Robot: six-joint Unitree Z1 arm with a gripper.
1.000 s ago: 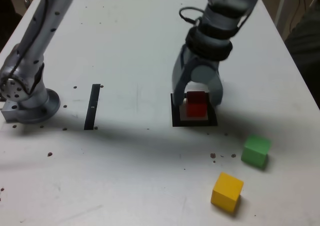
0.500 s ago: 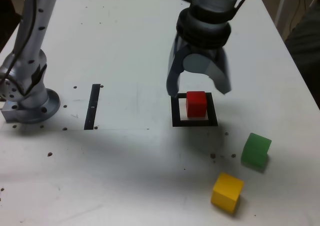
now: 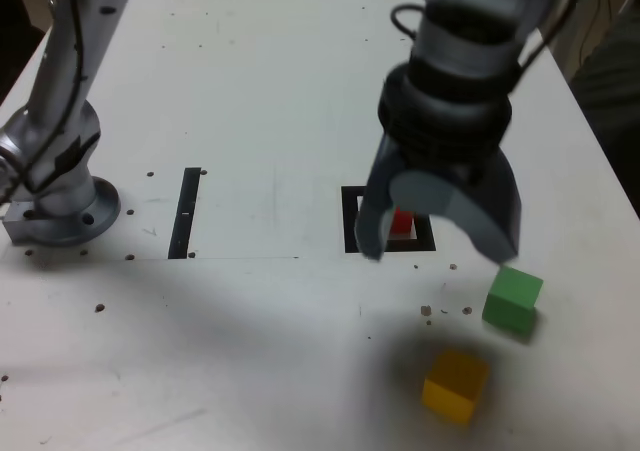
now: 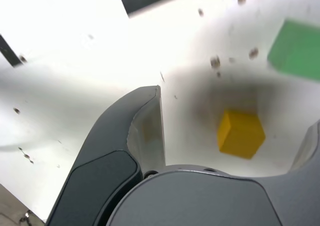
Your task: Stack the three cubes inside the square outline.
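White table (image 3: 250, 91), speckled. Gripper (image 3: 438, 233) hangs spread wide and empty above the yellow cube (image 4: 240, 134), framing it for pickup; red cube (image 3: 402, 222) sits in the square outline (image 3: 349, 221) behind it, green cube (image 3: 513, 300) beside.

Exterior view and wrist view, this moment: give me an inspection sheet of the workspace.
Surface: white table, dotted with small dark specks.
Job's things: red cube inside the square outline, partly hidden by the gripper; green cube and yellow cube loose on the table, apart, towards the exterior view's right.
Clutter: thin black strip on the exterior view's left.
Grippers: gripper open, empty, raised above the table; in the wrist view the yellow cube lies between its fingers.
Cables: black cable looped on the arm near the wrist.
Surroundings: arm base at the exterior view's left; dark surroundings beyond the table edges, unclear.
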